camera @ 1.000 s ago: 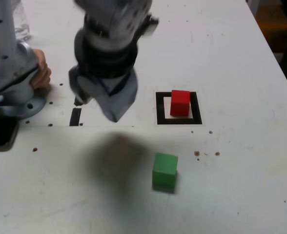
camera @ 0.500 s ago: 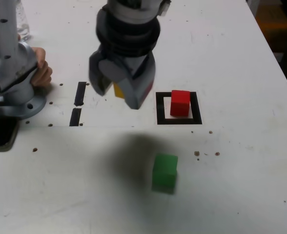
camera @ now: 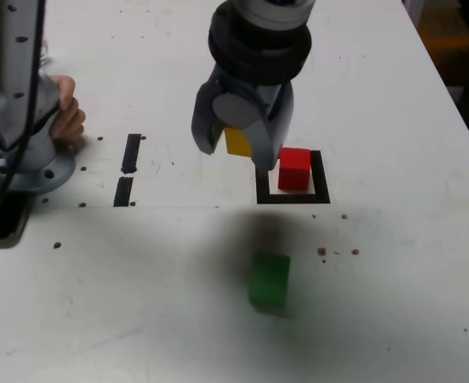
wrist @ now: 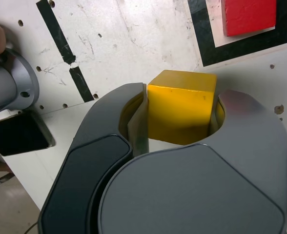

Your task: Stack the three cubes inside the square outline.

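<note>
White bench [camera: 394,96], scuffed and dotted with small holes, fills both views. Above it hangs the hand [camera: 242,148], pointing down and clamped on the yellow cube [camera: 237,141], which the wrist view shows seated squarely between the jaws, faces flat against the pads, clear of the bench [wrist: 133,39]. Just beside the hand, toward the exterior view's right and lower down, the red cube [camera: 294,168] sits inside the square outline [camera: 321,179], resting flat with its edges roughly parallel to the border; in the wrist view the red cube [wrist: 248,15] and outline [wrist: 204,36] lie just beyond the yellow cube [wrist: 181,106]. That offset is what counts next, by my reading: the yellow cube needs carrying sideways over the red one and lowering with faces aligned. Being cubes, neither has a long axis; only squareness matters, and the two look only slightly turned from each other. Nearer the camera than the hand, well apart from it, the green cube [camera: 269,279] waits on the bench. Farther off on the other side lie two black bar marks [camera: 128,169], the arm's base [camera: 23,136], and a person's fingers [camera: 68,116].
</note>
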Available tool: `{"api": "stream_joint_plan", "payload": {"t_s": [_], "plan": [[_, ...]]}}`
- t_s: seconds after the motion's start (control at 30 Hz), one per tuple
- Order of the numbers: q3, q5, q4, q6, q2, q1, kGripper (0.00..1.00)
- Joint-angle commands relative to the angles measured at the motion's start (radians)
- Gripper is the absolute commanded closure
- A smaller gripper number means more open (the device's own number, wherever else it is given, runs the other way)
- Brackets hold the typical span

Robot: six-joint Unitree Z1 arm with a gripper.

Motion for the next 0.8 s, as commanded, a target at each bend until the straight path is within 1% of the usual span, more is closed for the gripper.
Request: {"api": "stream_joint_plan", "payload": {"t_s": [0.0, 0.4, 0.77], "plan": [[-0.011, 0.004, 0.011, -0.003, 0.020, 0.013, 0.80], [-0.069, 0.021, 0.007, -0.003, 0.072, 0.078, 0.80], [-0.120, 0.021, 0.003, -0.003, 0.125, 0.125, 0.80]]}}
